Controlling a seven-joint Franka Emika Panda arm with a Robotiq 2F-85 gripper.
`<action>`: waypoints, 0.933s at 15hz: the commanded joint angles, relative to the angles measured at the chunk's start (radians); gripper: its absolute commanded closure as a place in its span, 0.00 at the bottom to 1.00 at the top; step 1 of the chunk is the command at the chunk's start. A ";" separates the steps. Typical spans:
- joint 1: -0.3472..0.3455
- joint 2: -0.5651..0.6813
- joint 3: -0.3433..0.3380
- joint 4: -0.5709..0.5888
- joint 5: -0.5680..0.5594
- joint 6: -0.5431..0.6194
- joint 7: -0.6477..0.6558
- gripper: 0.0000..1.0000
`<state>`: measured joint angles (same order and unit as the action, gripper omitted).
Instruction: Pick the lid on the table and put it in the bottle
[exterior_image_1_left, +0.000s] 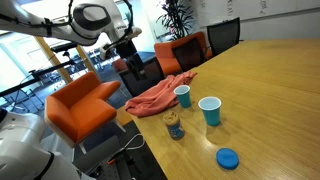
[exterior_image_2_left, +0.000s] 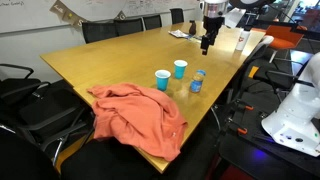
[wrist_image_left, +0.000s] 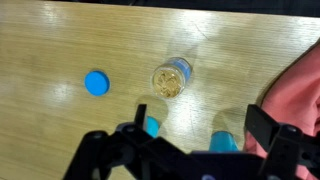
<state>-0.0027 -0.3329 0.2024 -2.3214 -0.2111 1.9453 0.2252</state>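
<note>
We list: flat round blue plastic lid (wrist_image_left: 96, 82); clear mottled bottle (wrist_image_left: 172, 78); glossy wooden table (wrist_image_left: 40, 40); gripper (wrist_image_left: 195, 135) poised high above, jaws spread, empty.

Count taken at the table (exterior_image_1_left: 270, 90); one table, light-brown wood.

- Lid (exterior_image_1_left: 228, 157): one, a flat blue disc, which lay near a table edge.
- Bottle (exterior_image_1_left: 174, 125) by the cups: one, clear, with yellowish-brown contents.
- Cups: two, light blue (exterior_image_1_left: 182, 96) (exterior_image_1_left: 210, 111). The same pair was seen in both exterior views.
- Cloth (exterior_image_2_left: 135, 115): one, salmon-orange, which hung over a table corner.
- Orange armchairs: two (exterior_image_1_left: 80, 105) (exterior_image_1_left: 180, 52), which stood off the table edge by the cloth.
- Black chairs (exterior_image_2_left: 100, 30): four backs were counted along the far table edge in an exterior view. There were more by the near corner, but their number was unclear.
- Potted plant (exterior_image_1_left: 177, 15): one.
</note>
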 joint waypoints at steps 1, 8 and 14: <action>0.024 0.002 -0.021 0.002 -0.007 -0.004 0.006 0.00; 0.024 0.002 -0.021 0.002 -0.007 -0.004 0.006 0.00; -0.006 0.018 -0.042 -0.027 -0.069 0.133 0.061 0.00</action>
<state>-0.0028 -0.3302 0.1887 -2.3261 -0.2348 1.9842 0.2520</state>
